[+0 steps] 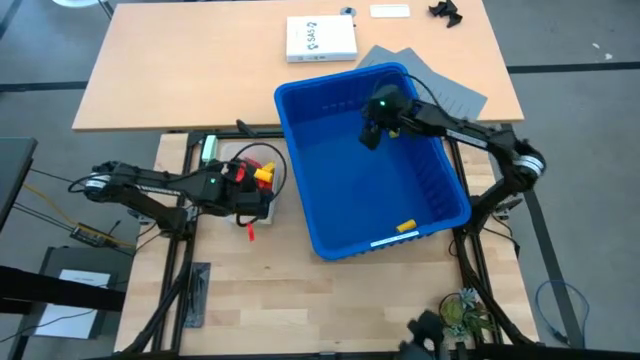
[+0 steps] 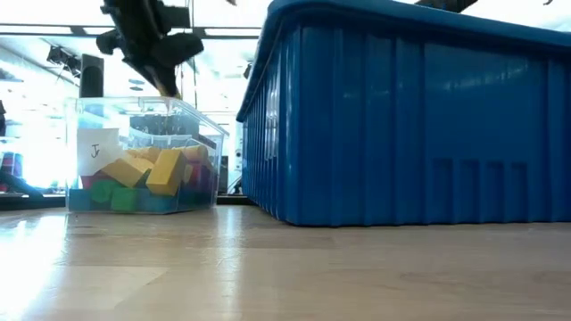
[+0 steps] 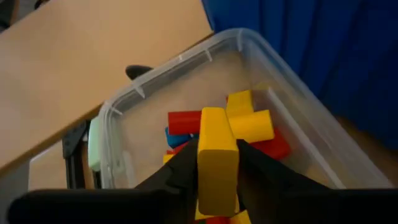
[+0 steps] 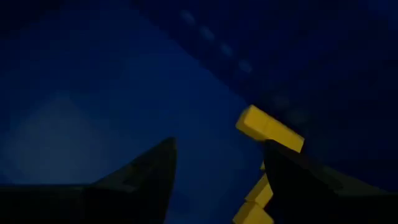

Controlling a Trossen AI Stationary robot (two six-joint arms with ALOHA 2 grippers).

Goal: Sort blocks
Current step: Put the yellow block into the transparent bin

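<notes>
A clear tub stands left of the large blue bin and holds red, yellow, blue and green blocks. My left gripper hangs over the tub, shut on a yellow block. My right gripper is open inside the bin, near its far side, with nothing between its fingers. Yellow blocks lie on the bin's floor ahead of it; one yellow block shows by the bin's near wall. My left gripper pinches the yellow block's two long sides between its two fingers. The fingers slant down toward the tub and lie along the block, whose free end sticks out past the fingertips. The block is lifted clear, above the blocks in the tub.
The table just near of the tub is bare. A white box and grey sheets lie on the far table. The blue bin's tall wall stands right beside the tub.
</notes>
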